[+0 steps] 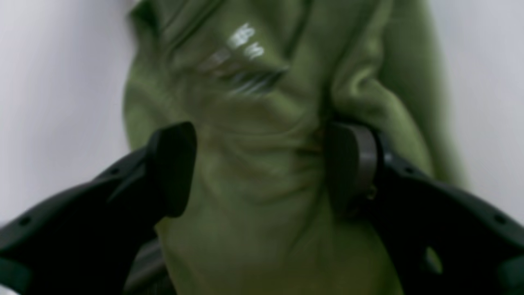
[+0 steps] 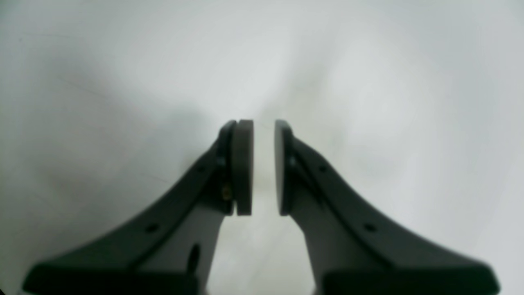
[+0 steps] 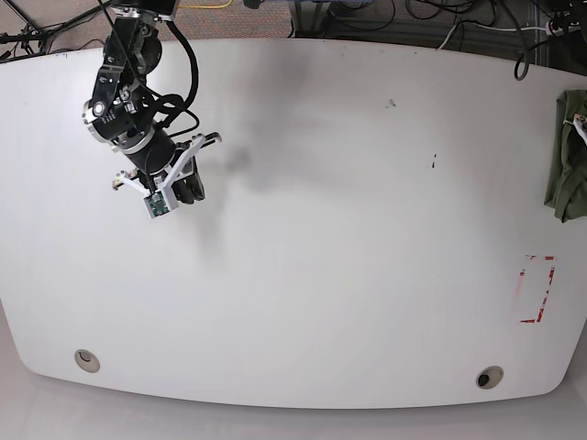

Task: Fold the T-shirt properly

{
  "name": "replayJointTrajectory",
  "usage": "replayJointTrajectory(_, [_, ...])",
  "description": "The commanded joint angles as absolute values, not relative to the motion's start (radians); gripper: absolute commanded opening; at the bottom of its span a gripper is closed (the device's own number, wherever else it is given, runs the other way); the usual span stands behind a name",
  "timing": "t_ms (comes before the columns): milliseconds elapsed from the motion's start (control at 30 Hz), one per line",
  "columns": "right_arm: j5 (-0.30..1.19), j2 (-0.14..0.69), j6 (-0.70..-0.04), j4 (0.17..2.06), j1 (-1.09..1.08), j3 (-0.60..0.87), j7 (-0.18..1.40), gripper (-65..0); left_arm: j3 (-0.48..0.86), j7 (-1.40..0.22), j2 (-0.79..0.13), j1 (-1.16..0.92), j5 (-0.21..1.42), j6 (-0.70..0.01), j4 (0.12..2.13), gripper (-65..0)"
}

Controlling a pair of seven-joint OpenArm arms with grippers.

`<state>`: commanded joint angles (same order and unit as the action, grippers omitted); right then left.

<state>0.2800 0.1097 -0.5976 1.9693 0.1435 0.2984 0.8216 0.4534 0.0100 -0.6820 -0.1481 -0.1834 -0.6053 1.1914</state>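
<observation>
1. Barely started, by the look of it: T-shirt (image 3: 570, 154) bunched at the far edge of the white table (image 3: 348, 229), partly out of the base view, nothing folded flat.
2. Left gripper (image 1: 262, 168) spread wide, straddling the green cloth, not yet pinching.
3. Right gripper (image 2: 264, 168) hanging over bare tabletop, well apart from the shirt, narrow gap between pads, holding nothing.
4. Red tape rectangle (image 3: 537, 290) near the shirt; nothing blocking.

Right pincer (image 2: 264, 168) nearly closed, a narrow gap between pads, holding nothing. Left pincer (image 1: 262, 168) spread wide.
</observation>
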Motion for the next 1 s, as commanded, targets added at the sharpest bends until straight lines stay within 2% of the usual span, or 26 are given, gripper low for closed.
replayJointTrajectory(200, [0.225, 0.13, -0.596, 1.968, 0.194, 0.314, 0.667, -56.3, 0.453, -0.016, -0.585, -0.13, -0.088, -0.604, 1.379, -20.0])
replayJointTrajectory(267, [0.174, 0.128, -0.596, 1.968, 0.22, 0.318, 0.595, -56.3, 0.45, -0.015, -0.526, -0.131, -0.073, -0.604, 1.455, -21.9])
replayJointTrajectory(333, [0.137, 0.12, -0.596, 1.968, 0.257, 0.343, 0.527, -56.3, 0.433, -0.013, -0.449, -0.139, -0.077, -0.604, 1.541, -26.5])
replayJointTrajectory(467, [0.131, 0.09, -0.596, 1.968, 0.317, 0.406, 0.446, -56.1, 0.389, -0.013, -0.367, -0.203, -0.09, -0.604, 1.669, -31.9])
replayJointTrajectory(767, [0.134, 0.076, -0.607, 1.972, 0.489, 0.475, 0.374, -56.3, 0.344, -0.013, -0.174, -0.441, -0.117, -0.604, 1.937, -32.4])
replayJointTrajectory(1000, [0.223, 0.045, -0.607, 1.974, 0.656, 0.476, 0.289, -56.3, 0.348, -0.012, -0.053, -0.641, -0.116, -0.604, 2.005, -32.4])
